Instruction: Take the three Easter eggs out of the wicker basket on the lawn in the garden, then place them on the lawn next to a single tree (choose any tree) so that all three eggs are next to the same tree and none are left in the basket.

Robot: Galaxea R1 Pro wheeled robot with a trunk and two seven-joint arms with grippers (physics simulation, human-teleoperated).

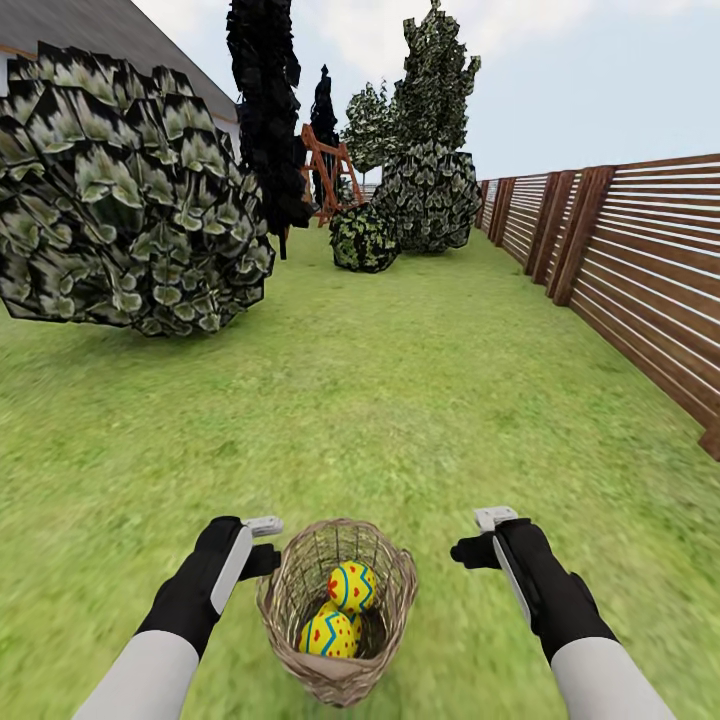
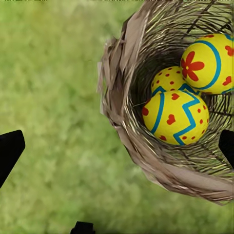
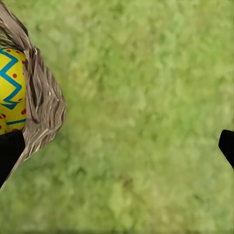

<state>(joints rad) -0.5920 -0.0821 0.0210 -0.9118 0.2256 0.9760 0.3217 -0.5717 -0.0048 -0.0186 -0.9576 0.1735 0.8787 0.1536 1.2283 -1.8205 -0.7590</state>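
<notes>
Now each tool, left (image 1: 262,543) and right (image 1: 478,535), hangs wide open, empty, flanking the wicker basket (image 1: 337,610).

No readable text, labels, brands, numbers or signs anywhere

Simulated home garden: green lawn (image 1: 400,400) underfoot, brown horizontal-slat fence (image 1: 640,270) along right side, leafy bushes (image 1: 120,210), dark trees (image 1: 265,110), house roof (image 1: 90,30) behind, wooden play frame (image 1: 325,170) farther back.
</notes>
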